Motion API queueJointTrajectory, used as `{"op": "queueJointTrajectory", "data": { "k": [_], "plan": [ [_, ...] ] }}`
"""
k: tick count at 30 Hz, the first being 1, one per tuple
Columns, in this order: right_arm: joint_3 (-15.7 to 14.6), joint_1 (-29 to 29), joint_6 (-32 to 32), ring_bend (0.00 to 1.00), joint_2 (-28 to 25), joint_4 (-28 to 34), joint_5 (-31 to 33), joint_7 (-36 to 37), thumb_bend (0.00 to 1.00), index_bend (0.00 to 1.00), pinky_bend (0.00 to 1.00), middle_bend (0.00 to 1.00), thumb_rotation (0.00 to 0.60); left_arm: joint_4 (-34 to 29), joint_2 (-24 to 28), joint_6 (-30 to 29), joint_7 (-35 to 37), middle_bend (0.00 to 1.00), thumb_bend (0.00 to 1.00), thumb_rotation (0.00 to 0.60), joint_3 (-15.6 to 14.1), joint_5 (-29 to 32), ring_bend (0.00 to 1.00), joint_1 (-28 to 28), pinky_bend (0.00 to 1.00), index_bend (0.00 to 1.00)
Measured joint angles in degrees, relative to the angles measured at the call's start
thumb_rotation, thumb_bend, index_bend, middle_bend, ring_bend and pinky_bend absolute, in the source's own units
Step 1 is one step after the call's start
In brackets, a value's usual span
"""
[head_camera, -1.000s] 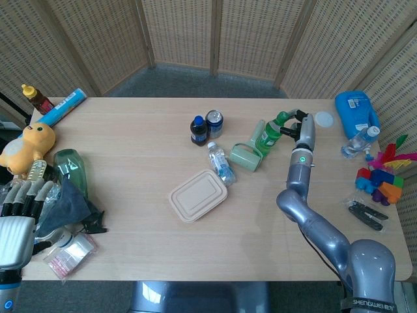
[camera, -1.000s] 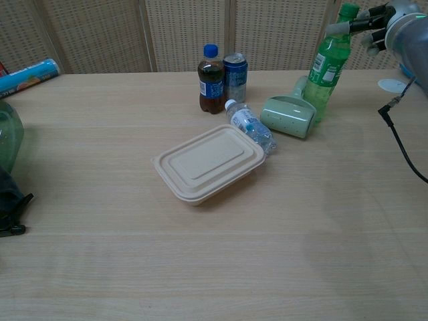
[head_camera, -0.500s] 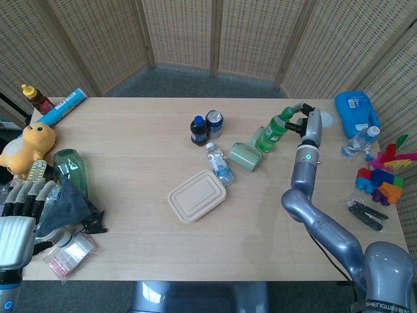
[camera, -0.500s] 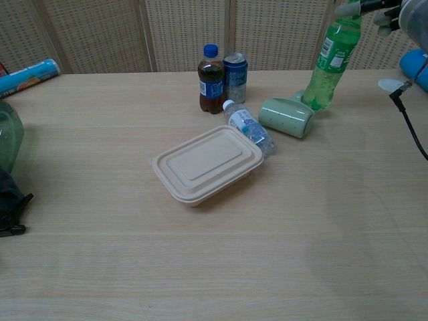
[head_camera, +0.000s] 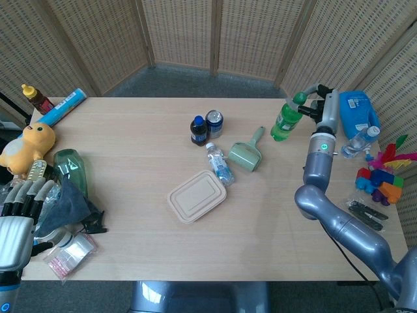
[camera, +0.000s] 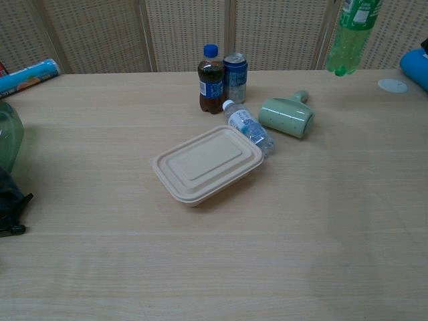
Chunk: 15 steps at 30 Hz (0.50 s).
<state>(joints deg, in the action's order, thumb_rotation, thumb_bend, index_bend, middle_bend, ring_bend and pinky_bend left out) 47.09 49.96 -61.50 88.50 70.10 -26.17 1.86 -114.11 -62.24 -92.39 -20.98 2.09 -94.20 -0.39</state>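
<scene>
Right hand (head_camera: 317, 107) pinches the green soda bottle (head_camera: 285, 122) by its cap, dangling midair; it could easily slip.

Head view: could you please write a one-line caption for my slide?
Right hand holds a green soda bottle by its neck above the table, near a green scoop.

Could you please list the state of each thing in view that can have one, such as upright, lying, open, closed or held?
Green bottle: capped, lifted off the table, tilted.
Right hand: grips the green bottle near its cap.
Left hand: holds nothing, fingers apart.
Cola bottle: upright, capped.
Can: upright.
Water bottle: lying on its side, against the box.
Box: lid closed.
Scoop: lying on its side.
</scene>
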Motion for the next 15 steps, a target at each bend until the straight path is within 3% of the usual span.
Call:
{"op": "queueJointTrajectory", "data": {
  "k": [8, 15],
  "plan": [
    [4.3, -1.77, -6.28, 0.96, -8.02, 12.84, 4.92, -5.71, 0.0, 0.81, 0.91, 1.0, 0.6, -1.43, 1.2, -0.55, 1.87, 0.0, 0.0, 0.6, -0.19, -0.95, 0.0, 0.21, 0.0, 0.0],
    [6.89, -1.89, -9.91, 0.96, -12.29, 19.19, 8.47, -8.77, 0.0, 0.81, 0.91, 1.0, 0.6, -1.96, 1.42, -0.11, 2.66, 0.0, 0.0, 0.6, -0.38, -1.11, 0.0, 0.08, 0.0, 0.0]
  ]
}}
